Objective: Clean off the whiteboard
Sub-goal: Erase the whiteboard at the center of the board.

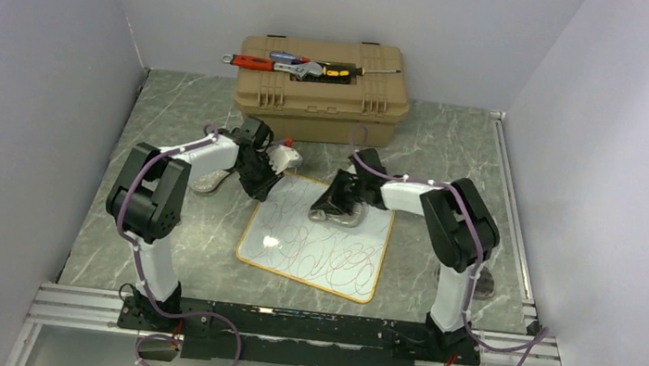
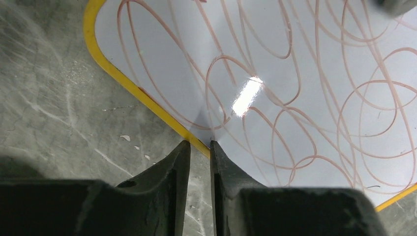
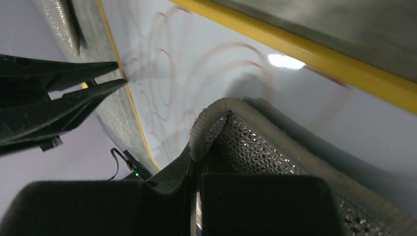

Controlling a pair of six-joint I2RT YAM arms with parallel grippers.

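Presently on hand, largest first.

Table point(image 1: 454, 162): grey marble-pattern top, bearing every item below.

Toolbox point(image 1: 317, 103): tan, lid down, at 12 o'clock close to the back wall.

Whiteboard point(image 1: 317, 248): flat on the table at centre, just 6 o'clock of the toolbox and slightly askew. Glossy white face, yellow rim, looping reddish-brown scribbles across most of it. Judged thin, stiff and light, with a slick face. Likely to skate on the table under a wiping stroke, so best held at the rim, clear of the marks.

Grey wiping pad point(image 3: 255, 147): mesh face with a felt-like border, soft and pliable by the look. Resting on the board near its 12 o'clock edge.

Left fingers point(image 2: 183, 155): at the board's 10 o'clock edge, nearly together with only a slit between. Tips astride the yellow rim, seemingly pinching it.

Right fingers point(image 3: 179, 174): closed tight on the grey wiping pad.

Hand tools point(image 1: 302, 67): wrench and screwdrivers, lying on the toolbox lid.
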